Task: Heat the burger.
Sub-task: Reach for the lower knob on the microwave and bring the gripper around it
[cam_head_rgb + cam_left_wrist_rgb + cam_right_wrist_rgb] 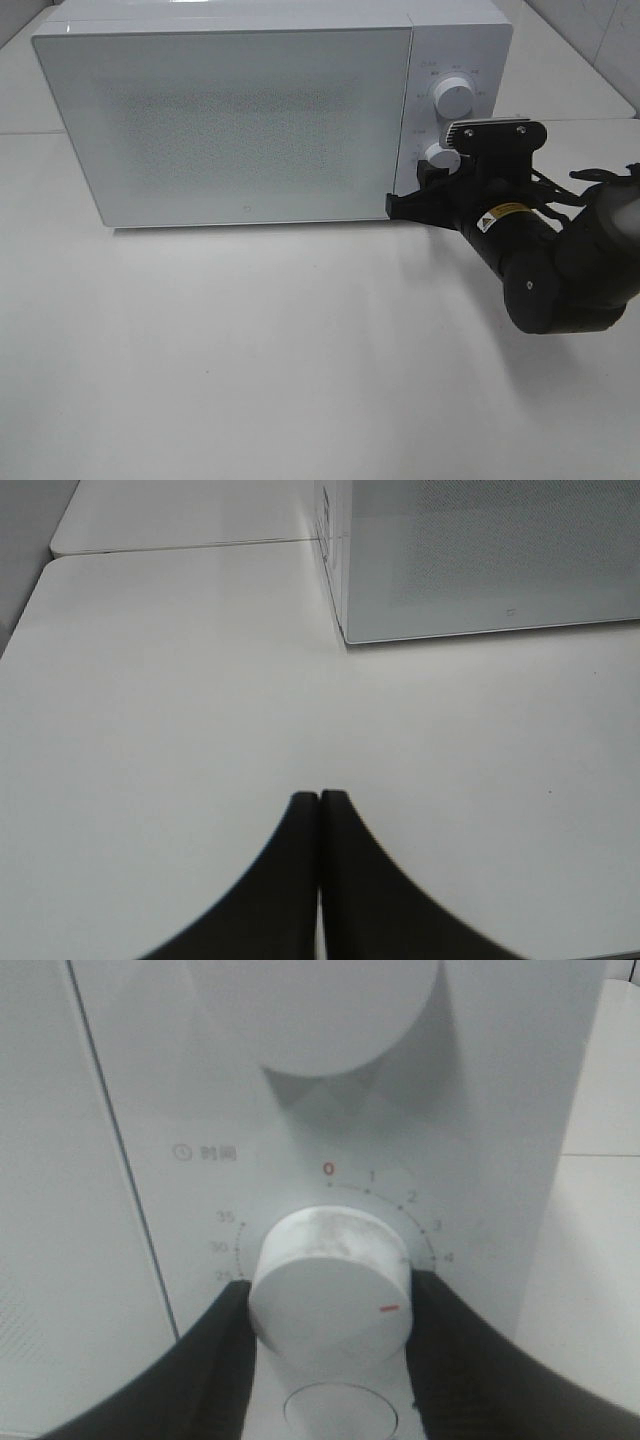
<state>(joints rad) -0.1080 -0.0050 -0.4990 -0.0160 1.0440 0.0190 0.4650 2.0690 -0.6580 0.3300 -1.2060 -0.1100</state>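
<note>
Pressure should stay even while your right gripper, clamped on the timer knob, turns it clockwise about its centre.

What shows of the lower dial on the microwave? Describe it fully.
The lower dial is a round, white, plastic-looking knob with a short red pointer line on its face. It stands out from the white control panel of the microwave, below another knob. A printed number scale arcs around it, starting from a red 0; the pointer aims away from that 0. The black fingers of the right tool sit against both its flanks.
</note>
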